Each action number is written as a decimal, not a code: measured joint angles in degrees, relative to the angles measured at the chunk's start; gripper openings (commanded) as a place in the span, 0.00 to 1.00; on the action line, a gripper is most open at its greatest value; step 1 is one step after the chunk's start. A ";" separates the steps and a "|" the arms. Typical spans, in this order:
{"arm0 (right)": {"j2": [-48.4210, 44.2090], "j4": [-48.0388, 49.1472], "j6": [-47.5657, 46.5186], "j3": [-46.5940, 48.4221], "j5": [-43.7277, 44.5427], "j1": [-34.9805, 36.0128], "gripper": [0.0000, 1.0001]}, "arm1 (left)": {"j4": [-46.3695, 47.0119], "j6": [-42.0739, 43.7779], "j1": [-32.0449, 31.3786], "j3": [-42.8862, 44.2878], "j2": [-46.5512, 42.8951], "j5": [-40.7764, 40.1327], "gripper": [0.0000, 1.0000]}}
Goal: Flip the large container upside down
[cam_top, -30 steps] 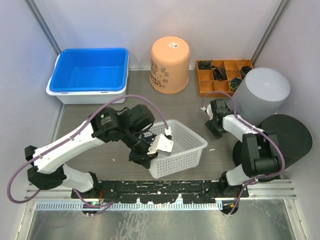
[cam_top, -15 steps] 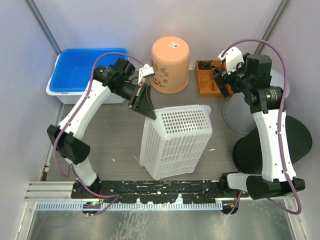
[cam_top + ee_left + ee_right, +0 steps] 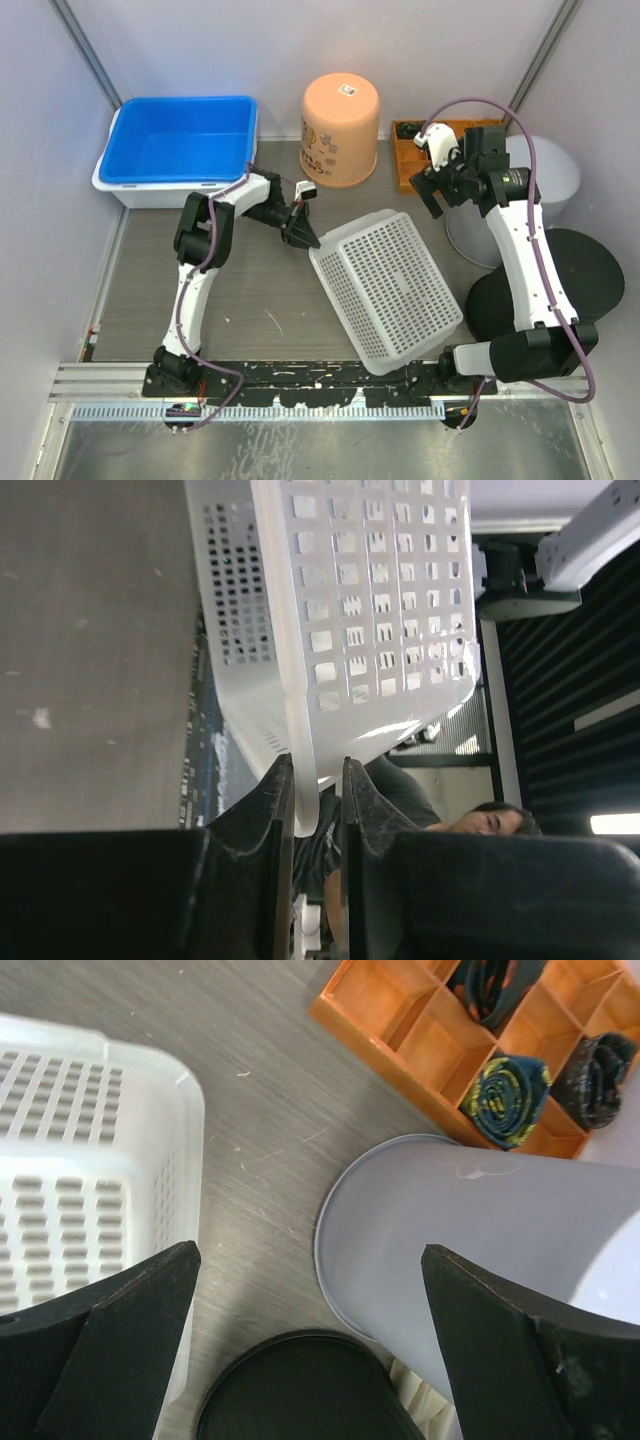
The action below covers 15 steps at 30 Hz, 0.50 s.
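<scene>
Half a second ago the white perforated plastic basket (image 3: 390, 290) stood on end. Now it is tipping bottom-up toward the near right, and the left gripper (image 3: 303, 232), lower than before, is clamped on its rim. The right gripper (image 3: 432, 190) hangs spread wide and empty by the orange compartment tray (image 3: 408, 172). A grey cylindrical bin (image 3: 545, 175) and a black round bin (image 3: 580, 270) crowd the basket's right side. An upturned orange plastic bucket (image 3: 341, 128) and a blue plastic tub (image 3: 118, 168) stand behind.

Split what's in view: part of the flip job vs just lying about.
In the job: white basket; left gripper, jaws pinching its rim.
Lying about: blue tub; orange bucket; orange divider tray; grey bin; black bin.
</scene>
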 measured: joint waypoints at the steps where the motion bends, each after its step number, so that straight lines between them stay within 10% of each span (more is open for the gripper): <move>1: 0.00 0.09 -0.07 -0.70 -0.24 0.00 1.00 | -0.04 0.48 0.68 0.17 1.29 0.00 0.17; 3: 0.00 0.28 -0.26 -1.97 -1.16 0.00 1.00 | -0.02 1.38 2.54 2.58 4.02 -0.09 0.94; 15: 3.74 1.62 0.74 -2.12 -9.16 1.01 1.00 | -0.02 1.27 4.68 15.02 6.38 -2.32 0.99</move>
